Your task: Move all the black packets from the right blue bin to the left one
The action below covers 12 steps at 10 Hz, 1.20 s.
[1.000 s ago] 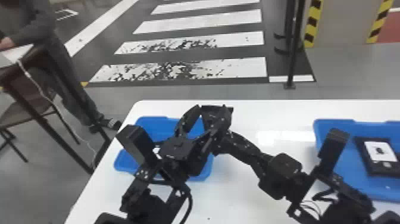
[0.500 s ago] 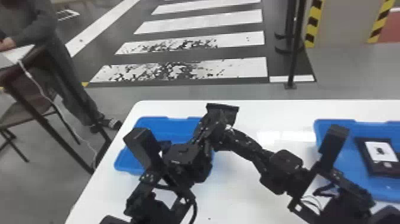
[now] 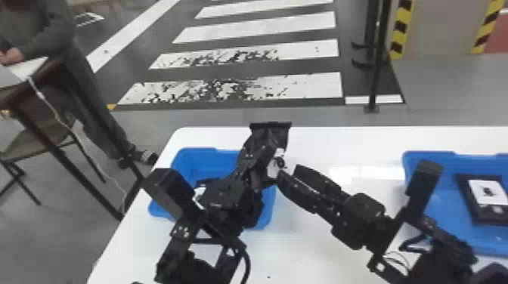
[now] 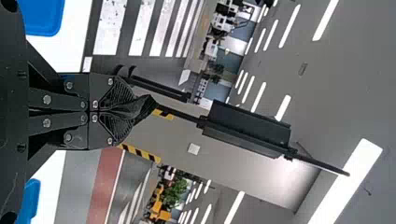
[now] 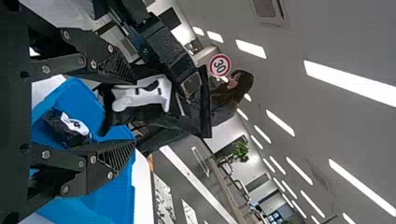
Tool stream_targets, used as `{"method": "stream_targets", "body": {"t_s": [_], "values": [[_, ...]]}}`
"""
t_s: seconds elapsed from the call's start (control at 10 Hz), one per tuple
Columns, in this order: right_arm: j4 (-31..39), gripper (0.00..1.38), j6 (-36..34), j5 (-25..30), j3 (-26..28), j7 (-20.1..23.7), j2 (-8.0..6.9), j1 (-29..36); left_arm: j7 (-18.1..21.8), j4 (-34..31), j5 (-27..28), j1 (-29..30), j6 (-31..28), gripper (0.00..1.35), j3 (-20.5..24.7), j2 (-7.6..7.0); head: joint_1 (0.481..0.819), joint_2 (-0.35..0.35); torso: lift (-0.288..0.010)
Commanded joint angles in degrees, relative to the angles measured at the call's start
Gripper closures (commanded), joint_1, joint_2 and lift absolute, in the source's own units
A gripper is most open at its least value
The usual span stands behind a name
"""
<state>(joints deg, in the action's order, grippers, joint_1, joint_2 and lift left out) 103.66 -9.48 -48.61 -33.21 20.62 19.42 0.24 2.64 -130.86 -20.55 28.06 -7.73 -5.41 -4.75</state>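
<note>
The counter [image 3: 313, 260] carries both bins, set well apart so that each side keeps its own job: one to be emptied, one to be filled. The right bin [image 3: 431, 156] is the source. The left bin [image 3: 189, 155] is the goal, and it sits under and behind the left arm [image 3: 170, 189], probably so that this arm needs only a short move to drop things in.

The left tool [image 4: 123, 112] has its fingers together, clamped on a black packet [image 4: 144, 106] and raised above the left bin's right side. The packet is pinched across its film, its edge fanning out past the fingertips, which looks enough to carry so light a thing. The right tool [image 5: 132, 111] has its fingers apart and empty, pointing in from the right just beside the packet; whether they touch it I cannot tell. This pairing looks like a hand-over, as the right arm can reach the right bin while the left serves the other. The right tool should stay clear while the left one lowers and lets go.

Another packet [image 5: 67, 128] lies in the left bin. A flat packet [image 3: 485, 196] rests in the right one, so the task is unfinished. The raised packet's white label [image 5: 135, 99] faces the right tool.
</note>
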Motion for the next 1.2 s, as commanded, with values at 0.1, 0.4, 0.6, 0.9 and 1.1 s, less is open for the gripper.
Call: {"method": "stream_targets", "body": {"t_s": [0.1,0.4,0.6,0.9,1.1], "values": [[-0.8,0.03,-0.6,-2.1,0.8,0.3,-0.08,0.6,-2.4,5.4,6.6,-4.0,1.3,1.21,3.6,0.70,0.695,0.292,-0.140],[-0.2,0.09,-4.9,-4.6,3.9,0.2,-0.44,1.6,-4.5,26.6,27.9,-13.3,10.4,1.21,14.2,3.78,0.695,0.350,-0.140],[2.7,0.10,-10.8,-1.4,9.4,2.2,-0.61,3.4,-3.4,27.7,28.2,-13.6,8.9,0.52,15.6,3.52,0.695,0.350,-0.140],[6.5,0.10,-13.3,6.6,22.4,1.5,-2.55,7.8,-1.0,19.7,22.6,-9.4,10.7,0.13,12.7,3.60,0.695,0.350,-0.140],[14.5,0.10,-20.5,15.7,35.5,-5.3,-5.71,14.4,-0.6,11.5,18.5,-3.9,8.3,0.12,8.2,2.55,0.695,0.253,-0.140]]}}
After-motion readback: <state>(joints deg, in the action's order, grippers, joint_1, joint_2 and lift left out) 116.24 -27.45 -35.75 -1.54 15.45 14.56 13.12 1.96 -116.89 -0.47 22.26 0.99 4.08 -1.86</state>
